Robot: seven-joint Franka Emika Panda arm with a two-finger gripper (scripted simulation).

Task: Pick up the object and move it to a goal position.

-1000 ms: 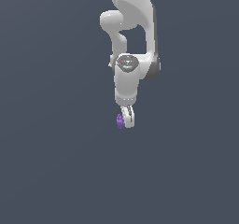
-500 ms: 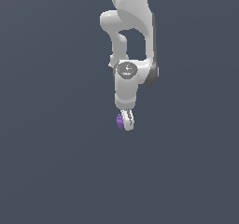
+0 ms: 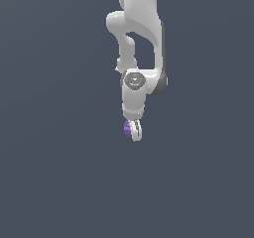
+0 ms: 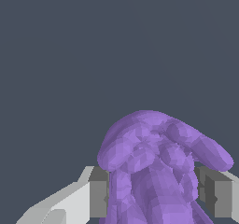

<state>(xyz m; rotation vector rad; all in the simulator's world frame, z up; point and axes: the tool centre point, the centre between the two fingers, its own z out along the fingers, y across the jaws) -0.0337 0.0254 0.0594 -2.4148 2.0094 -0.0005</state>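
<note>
The object (image 4: 156, 167) is a purple lumpy item with bumpy lobes, filling the space between my two grey finger pads (image 4: 99, 197) in the wrist view. My gripper (image 3: 133, 131) is open around it. In the exterior view the white arm hangs down from the top of the picture, and only a sliver of the purple object (image 3: 127, 128) shows at the fingertips, on the exterior view's left side of them. The rest of it is hidden behind the fingers.
A uniform dark grey surface (image 3: 59, 182) fills the background in both views. No other objects, containers or edges show.
The wrist joint has turned and the arm's lower links have shifted slightly downward. The object stays still at the fingertips at about the same height.
</note>
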